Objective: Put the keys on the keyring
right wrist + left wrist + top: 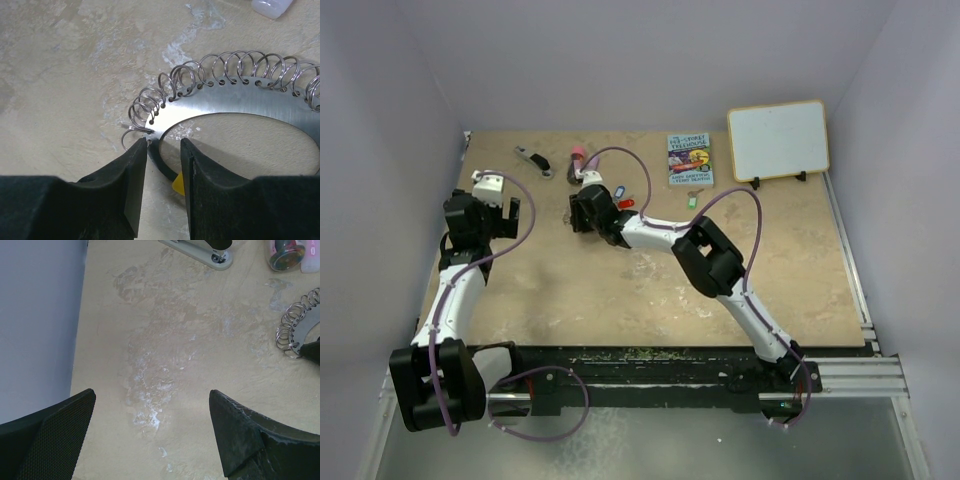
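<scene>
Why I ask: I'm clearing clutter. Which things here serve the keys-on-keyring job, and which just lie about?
For the job: keyring, blue-tagged key, red-tagged key, green-tagged key.
Lying about: black-and-silver tool, pink tube, book, whiteboard.

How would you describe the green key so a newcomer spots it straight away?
Find the book lying at the far edge of the table, left of the whiteboard. Just nearer than it lies the green key. It lies alone; the blue key and red key sit together further left, beside the right pincer.
</scene>
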You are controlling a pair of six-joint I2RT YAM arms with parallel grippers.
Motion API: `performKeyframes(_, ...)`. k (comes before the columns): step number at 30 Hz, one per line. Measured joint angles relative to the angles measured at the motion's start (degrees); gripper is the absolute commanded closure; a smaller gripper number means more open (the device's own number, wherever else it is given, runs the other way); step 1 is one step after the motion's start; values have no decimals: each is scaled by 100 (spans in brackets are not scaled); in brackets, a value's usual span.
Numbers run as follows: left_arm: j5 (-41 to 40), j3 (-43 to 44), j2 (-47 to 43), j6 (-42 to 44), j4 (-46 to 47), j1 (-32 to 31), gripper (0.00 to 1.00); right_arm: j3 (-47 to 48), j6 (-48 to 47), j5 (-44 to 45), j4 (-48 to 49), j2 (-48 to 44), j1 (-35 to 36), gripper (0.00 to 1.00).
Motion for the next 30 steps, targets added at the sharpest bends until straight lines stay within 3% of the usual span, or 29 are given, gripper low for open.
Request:
performKeyframes(15, 0, -136, 7, -9, 103, 0, 2, -299, -144, 166, 144, -199, 149, 60)
performKeyframes(30, -4, -208, 7, -11, 144, 0, 2, -977, -1215, 356, 555, -984, 487, 62)
